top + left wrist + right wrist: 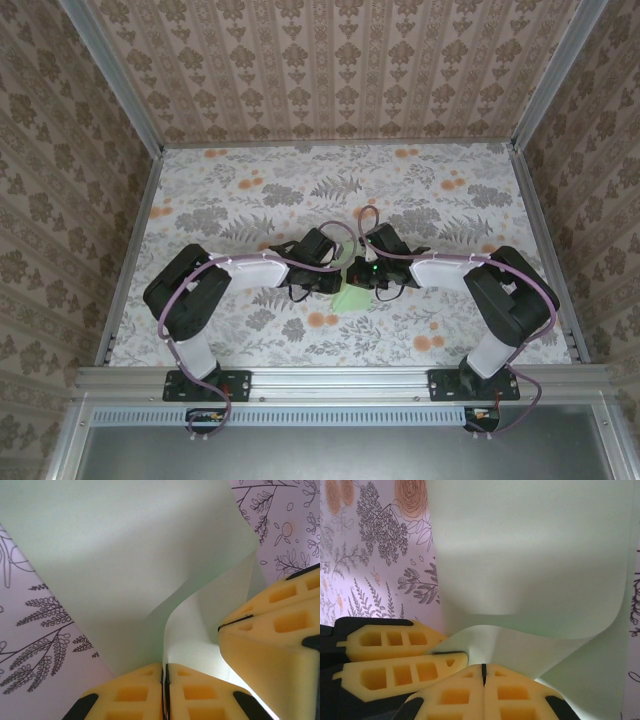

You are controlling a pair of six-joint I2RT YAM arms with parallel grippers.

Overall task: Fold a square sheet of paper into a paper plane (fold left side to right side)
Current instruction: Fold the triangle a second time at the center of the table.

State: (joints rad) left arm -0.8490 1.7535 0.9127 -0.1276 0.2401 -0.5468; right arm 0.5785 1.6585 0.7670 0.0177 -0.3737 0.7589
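Note:
The pale-green sheet of paper [350, 298] lies mid-table, mostly covered by the two grippers meeting above it. In the left wrist view the paper [125, 555] curls up in an S-shaped bend. One edge runs into the slit of my left gripper [165, 690], which is slightly open. My right gripper [483, 680] is shut on a raised flap of the paper [530, 555]. The two grippers sit almost touching, left gripper [338, 272] beside right gripper [362, 272]. Each wrist view shows the other gripper's yellow fingers [270, 630] [395, 660] close by.
The table [250, 200] has a floral, fern-print cloth and patterned walls on three sides. Metal rails [130, 250] run along its left and right edges. Both arm bases [205, 385] are bolted at the near edge.

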